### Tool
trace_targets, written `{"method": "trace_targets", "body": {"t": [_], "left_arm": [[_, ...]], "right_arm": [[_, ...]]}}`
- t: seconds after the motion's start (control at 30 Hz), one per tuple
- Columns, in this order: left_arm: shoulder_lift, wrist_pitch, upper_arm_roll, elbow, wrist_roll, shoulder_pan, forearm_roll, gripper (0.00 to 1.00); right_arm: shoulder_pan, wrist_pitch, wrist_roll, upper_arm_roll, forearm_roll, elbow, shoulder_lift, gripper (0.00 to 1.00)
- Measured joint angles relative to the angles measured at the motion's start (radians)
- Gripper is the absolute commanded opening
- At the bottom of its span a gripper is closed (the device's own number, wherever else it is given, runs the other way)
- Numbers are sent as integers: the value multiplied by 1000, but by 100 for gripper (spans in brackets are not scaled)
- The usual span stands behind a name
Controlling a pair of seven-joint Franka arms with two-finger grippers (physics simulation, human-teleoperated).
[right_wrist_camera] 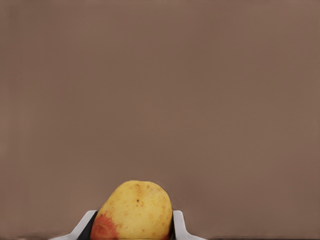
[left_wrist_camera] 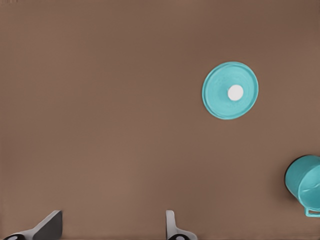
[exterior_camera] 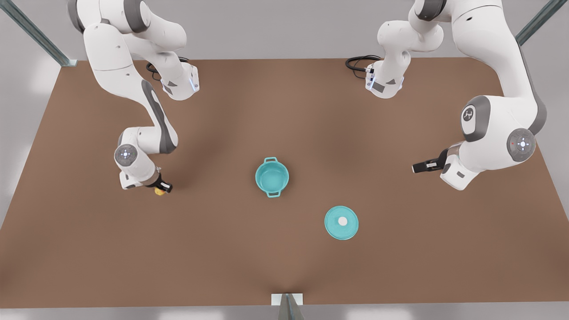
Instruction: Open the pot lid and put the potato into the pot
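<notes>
The teal pot (exterior_camera: 272, 178) stands uncovered at the table's middle, its inside bare. The pot lid (exterior_camera: 341, 222), a flat teal disc with a white knob, lies on the table nearer the front edge, toward the front view's right. At the front view's left, my right gripper (exterior_camera: 162, 186) is shut on the yellow potato (exterior_camera: 158, 191); the right wrist view shows the potato (right_wrist_camera: 134, 210) between its fingers (right_wrist_camera: 179, 226). My left gripper (exterior_camera: 418, 168) hangs open at the front view's right, well apart from lid (left_wrist_camera: 230, 91) and pot (left_wrist_camera: 306, 185).
The brown table (exterior_camera: 284, 111) runs wide around the pot and lid. Black cables (exterior_camera: 358, 62) lie at the far edge by an arm base. A metal post (exterior_camera: 288, 306) stands at the middle of the near edge.
</notes>
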Motion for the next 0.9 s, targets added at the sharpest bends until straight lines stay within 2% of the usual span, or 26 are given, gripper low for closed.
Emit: {"method": "trace_targets", "body": {"t": [0.33,0.63,0.9], "left_arm": [[6,1,0,-7,59,-1,1,100],[12,9,1,0,91,5,3,100],[12,11,1,1,108,5,4,100]], "right_arm": [[19,-195,156,265,20,172,-51,55],[237,-361,376,279,15,480,134,55],[370,-433,552,247,10,600,252,55]]}}
